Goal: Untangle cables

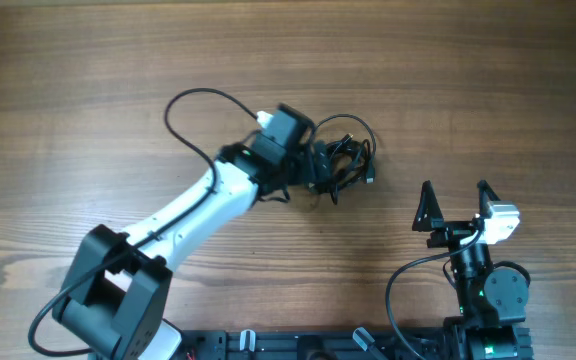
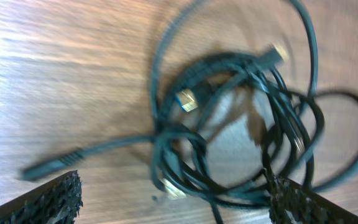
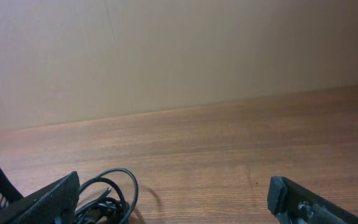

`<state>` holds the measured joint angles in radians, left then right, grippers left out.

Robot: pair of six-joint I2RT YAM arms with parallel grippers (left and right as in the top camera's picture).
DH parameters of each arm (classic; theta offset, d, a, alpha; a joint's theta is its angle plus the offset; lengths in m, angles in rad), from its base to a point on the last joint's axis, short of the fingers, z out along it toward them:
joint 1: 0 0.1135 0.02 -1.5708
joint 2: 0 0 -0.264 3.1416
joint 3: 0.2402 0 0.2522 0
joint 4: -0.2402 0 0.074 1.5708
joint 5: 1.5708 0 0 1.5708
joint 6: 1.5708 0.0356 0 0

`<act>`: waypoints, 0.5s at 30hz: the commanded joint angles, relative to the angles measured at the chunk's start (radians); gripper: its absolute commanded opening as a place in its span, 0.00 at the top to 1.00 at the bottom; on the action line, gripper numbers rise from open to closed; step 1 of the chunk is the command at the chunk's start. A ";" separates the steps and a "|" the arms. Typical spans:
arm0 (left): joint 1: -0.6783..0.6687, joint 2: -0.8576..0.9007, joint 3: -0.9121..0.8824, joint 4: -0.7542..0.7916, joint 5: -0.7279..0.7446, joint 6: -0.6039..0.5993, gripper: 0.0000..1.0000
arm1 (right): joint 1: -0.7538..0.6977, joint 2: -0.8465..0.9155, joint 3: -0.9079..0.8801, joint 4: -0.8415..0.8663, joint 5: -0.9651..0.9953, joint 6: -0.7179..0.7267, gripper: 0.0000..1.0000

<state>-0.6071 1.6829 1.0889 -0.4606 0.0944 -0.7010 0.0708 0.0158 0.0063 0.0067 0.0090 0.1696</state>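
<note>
The left pincer stands wide over the knotted bundle of thin black cables; it should close on one outer loop, apparently free, not the core.

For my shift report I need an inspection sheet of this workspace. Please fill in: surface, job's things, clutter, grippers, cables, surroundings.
Surface: wooden table, bare wood grain.
Job's things: cables in one knotted black bundle, plug ends showing.
Clutter: nothing seen.
Grippers: left gripper open over the bundle, nothing gripped; right gripper open, empty, apart from the bundle.
Cables: left arm wire loops over the table; right arm wire curves beside its base.
Surroundings: plain beige wall behind the table.
</note>
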 commanded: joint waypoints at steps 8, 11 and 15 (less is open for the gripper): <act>0.043 0.107 -0.003 0.040 0.066 0.012 0.02 | 0.002 -0.002 -0.001 0.003 0.020 -0.011 0.01; 0.021 0.176 -0.003 0.082 0.066 0.012 0.20 | 0.002 -0.002 -0.001 0.003 0.020 -0.011 0.00; -0.011 0.220 -0.003 0.093 0.066 0.013 0.54 | 0.002 -0.002 -0.001 0.003 0.020 -0.011 0.00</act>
<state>-0.5865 1.8660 1.0889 -0.3710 0.1490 -0.6960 0.0708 0.0154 0.0059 0.0067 0.0090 0.1696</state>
